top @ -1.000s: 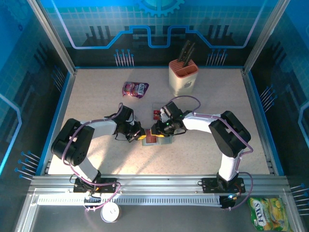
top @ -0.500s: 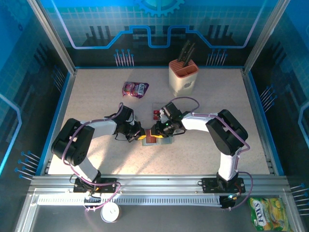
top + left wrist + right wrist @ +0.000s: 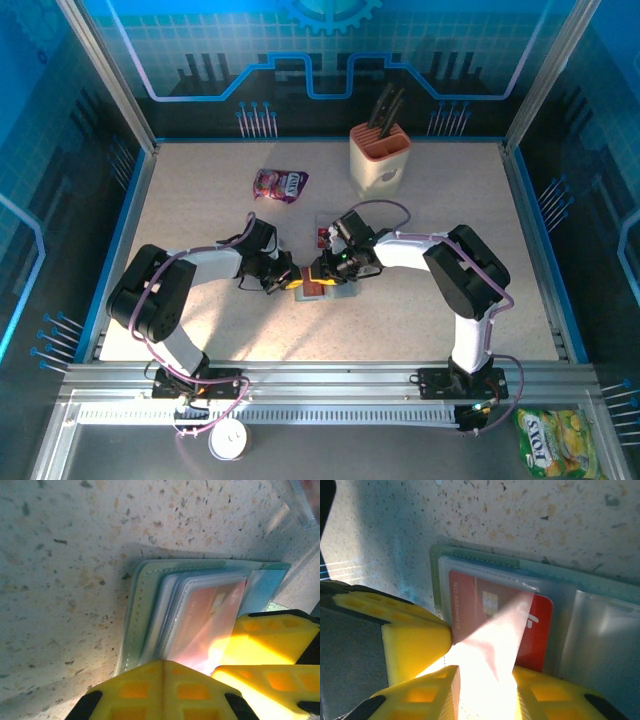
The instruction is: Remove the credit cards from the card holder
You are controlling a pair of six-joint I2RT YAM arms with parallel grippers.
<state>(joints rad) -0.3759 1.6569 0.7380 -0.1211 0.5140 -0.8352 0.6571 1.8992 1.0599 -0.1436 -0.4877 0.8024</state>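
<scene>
Card holder lies open on the table at mid-frame in the top view, its left end under the left claw, fingers pressed together; should that hold slip, the holder would likely drag along. To the right, the right claw stands part-way apart at the edge of the red credit card, glare hiding any grip, and may pinch the sleeve too.

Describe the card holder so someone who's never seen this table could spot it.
On the speckled table, go to the middle, where the left gripper and right gripper meet. The card holder lies open and flat there. Unlike the purple pouch and beige knife block farther back, it is sage green, with clear sleeves and a red card inside.
</scene>
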